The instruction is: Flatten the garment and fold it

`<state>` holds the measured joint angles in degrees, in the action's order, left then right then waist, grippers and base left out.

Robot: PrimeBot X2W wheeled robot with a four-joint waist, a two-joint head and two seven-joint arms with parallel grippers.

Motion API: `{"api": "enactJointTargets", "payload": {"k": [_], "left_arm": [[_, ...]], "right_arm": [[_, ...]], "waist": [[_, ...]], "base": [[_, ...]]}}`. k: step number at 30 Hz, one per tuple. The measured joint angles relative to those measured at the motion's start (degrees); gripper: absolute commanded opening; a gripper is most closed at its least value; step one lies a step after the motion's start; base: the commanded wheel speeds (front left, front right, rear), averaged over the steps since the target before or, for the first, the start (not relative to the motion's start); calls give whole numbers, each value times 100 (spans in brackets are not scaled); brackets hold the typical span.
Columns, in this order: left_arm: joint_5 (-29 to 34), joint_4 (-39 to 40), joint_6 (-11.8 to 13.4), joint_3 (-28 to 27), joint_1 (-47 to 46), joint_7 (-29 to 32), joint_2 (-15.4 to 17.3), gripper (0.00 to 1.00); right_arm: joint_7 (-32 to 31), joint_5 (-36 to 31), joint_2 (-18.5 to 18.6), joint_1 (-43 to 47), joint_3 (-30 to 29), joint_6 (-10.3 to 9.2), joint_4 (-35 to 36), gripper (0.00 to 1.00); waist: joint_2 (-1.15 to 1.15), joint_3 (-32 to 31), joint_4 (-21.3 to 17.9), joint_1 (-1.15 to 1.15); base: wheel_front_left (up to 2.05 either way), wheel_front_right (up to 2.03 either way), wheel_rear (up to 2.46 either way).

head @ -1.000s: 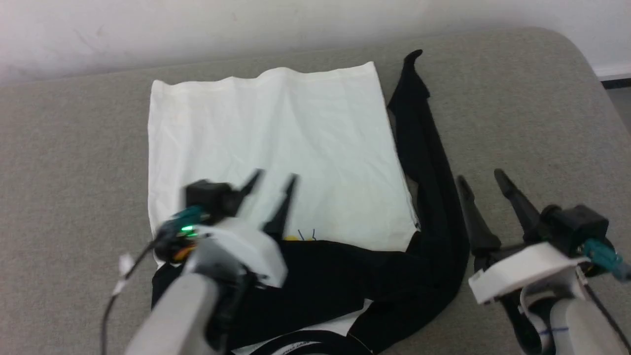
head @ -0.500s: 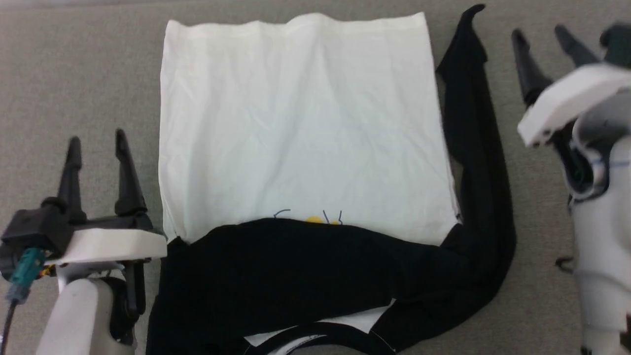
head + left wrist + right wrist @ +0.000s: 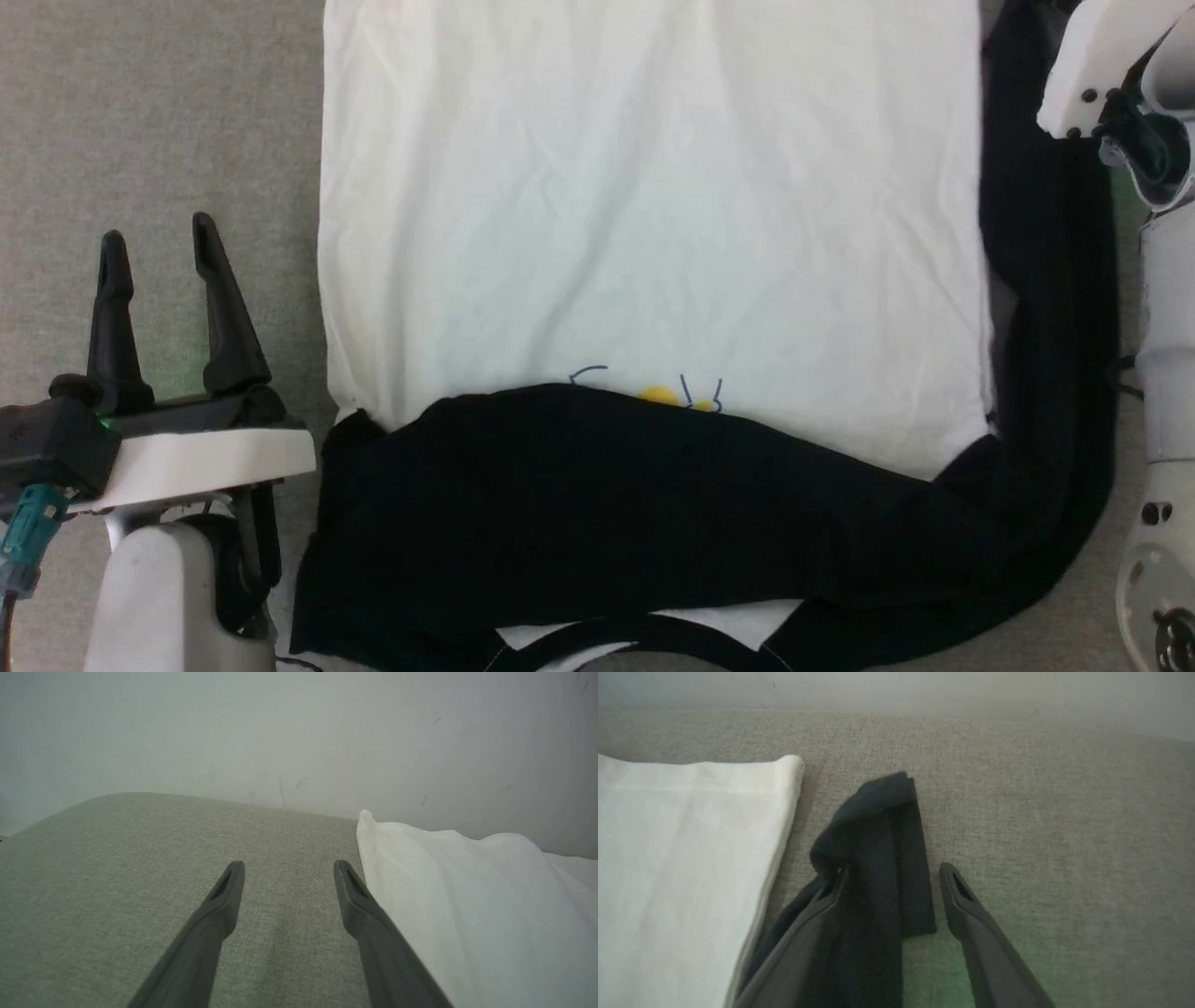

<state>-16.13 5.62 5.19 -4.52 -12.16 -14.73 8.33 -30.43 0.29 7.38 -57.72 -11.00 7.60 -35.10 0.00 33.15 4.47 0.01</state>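
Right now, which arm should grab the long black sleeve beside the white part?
Right. The right gripper hangs open over the black sleeve; the left gripper sits on the opposite side of the garment.

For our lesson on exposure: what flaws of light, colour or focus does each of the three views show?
Head view: the garment is nearly blown out in its white body, black sleeves losing fold detail. Left wrist view: hazy light, white cloth washed out. Right wrist view: a green cast on the upholstery by the right gripper, its near fingers soft.
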Motion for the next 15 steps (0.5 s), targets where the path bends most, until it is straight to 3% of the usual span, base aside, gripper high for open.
{"api": "enactJointTargets", "payload": {"k": [1, 2, 3, 4, 5, 6, 9, 15], "left_arm": [[33, -13, -35, -35, -4, 0, -45, 100], [71, -25, -71, -71, -5, 0, -89, 100], [113, -41, -112, -99, -5, 0, -121, 100], [153, -51, -135, -129, -5, 0, -149, 100], [187, -71, -169, -167, -4, 0, -175, 100], [219, -97, -198, -200, -4, 0, -200, 100], [283, -154, -272, -303, 9, 0, -266, 100], [393, -276, -419, -499, 88, -1, -312, 100]], "right_arm": [[-89, -42, 9, -58, 3, 0, -73, 100], [-189, -80, 31, -136, -1, -1, -108, 93], [-312, -87, 51, -225, -24, -1, -133, 58], [-424, -88, 68, -297, -31, -1, -162, 35], [-515, -104, 81, -337, -27, -1, -170, 14], [-573, -132, 84, -347, -14, 1, -167, 0], [-561, -163, 58, -272, -26, 3, -76, 0], [77, 13, 125, 504, -202, 1, 422, 0]], "waist": [[0, 46, 41, 0], [0, 86, 82, -1], [0, 119, 119, -1], [0, 146, 151, -2], [0, 165, 177, -1], [0, 170, 193, -1], [0, 116, 199, -1], [0, -184, 128, -1]], "base": [[0, 0, 0], [0, 0, 0], [0, 0, 0], [0, 0, 0], [0, 0, 0], [0, 0, 0], [0, 0, 0], [0, 0, 0]]}}
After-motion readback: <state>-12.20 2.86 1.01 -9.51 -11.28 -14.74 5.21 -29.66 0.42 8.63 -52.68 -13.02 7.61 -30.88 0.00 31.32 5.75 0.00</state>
